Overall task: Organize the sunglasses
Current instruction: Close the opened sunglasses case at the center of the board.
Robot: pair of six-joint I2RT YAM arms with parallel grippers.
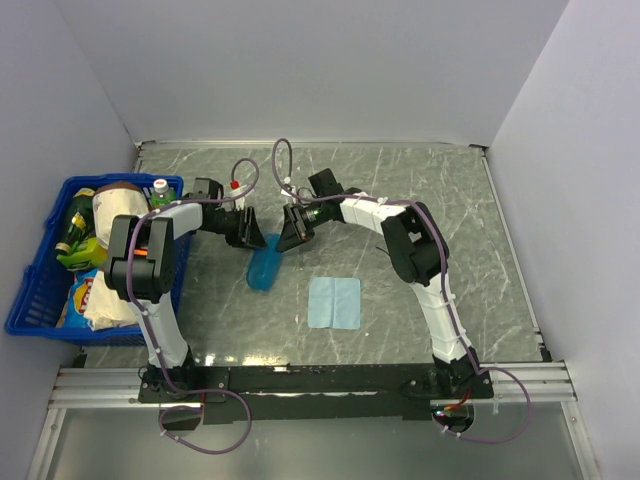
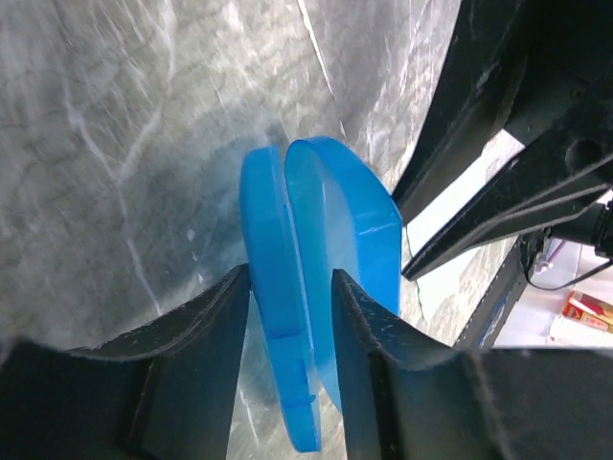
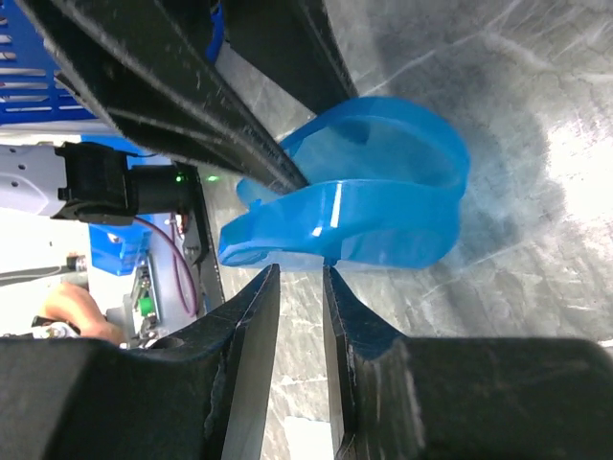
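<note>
The blue case [image 1: 264,270] stands on edge on the table, its two shells a little apart. My left gripper [image 2: 292,278] is partly open around one shell of the case [image 2: 273,249], and one finger reaches into the gap between the shells. In the right wrist view, my right gripper [image 3: 300,271] has its tips just at the rim of the case [image 3: 383,211]. Its jaws stand narrowly apart with nothing between them. In the top view both grippers meet over the case, the left [image 1: 253,238] and the right [image 1: 293,235]. The sunglasses are hidden.
A light-blue square cloth [image 1: 334,302] lies flat on the table, in front of and to the right of the case. A blue basket [image 1: 35,290] with bottles and snack packets stands at the left edge. Walls close in the table at the back and on both sides.
</note>
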